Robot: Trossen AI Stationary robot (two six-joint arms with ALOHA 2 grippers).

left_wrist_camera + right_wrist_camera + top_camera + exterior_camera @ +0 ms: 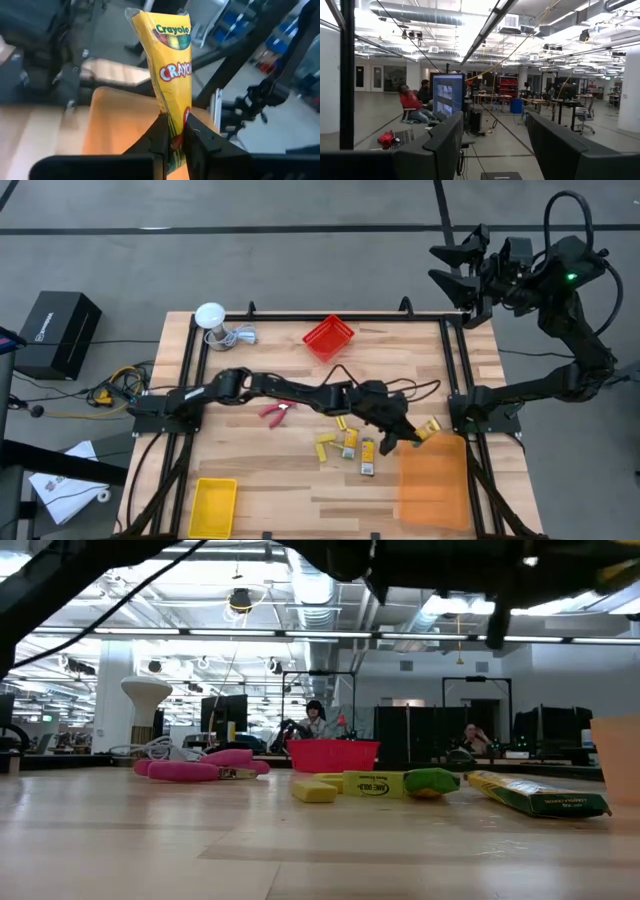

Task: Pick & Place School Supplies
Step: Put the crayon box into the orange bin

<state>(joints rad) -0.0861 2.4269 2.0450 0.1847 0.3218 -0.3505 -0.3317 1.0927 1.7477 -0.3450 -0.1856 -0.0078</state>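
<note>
Orange and see-through, the orange bin [433, 478] sits at the table's near right, and we cannot make out anything inside it; the red basket [329, 337] at the far middle and the yellow bin [213, 506] at the near left also show nothing in them from above. Our left gripper [408, 434] hovers by the orange bin's far edge, its fingers [162, 137] pinching a yellow crayon box [170, 75] with green and red lettering, held upright. More small yellow boxes [347, 446] lie on the wood beside the bin, with the pink-handled scissors [275, 412] further left. Our right gripper [460, 265] waits raised beyond the table's far right corner, fingers spread.
</note>
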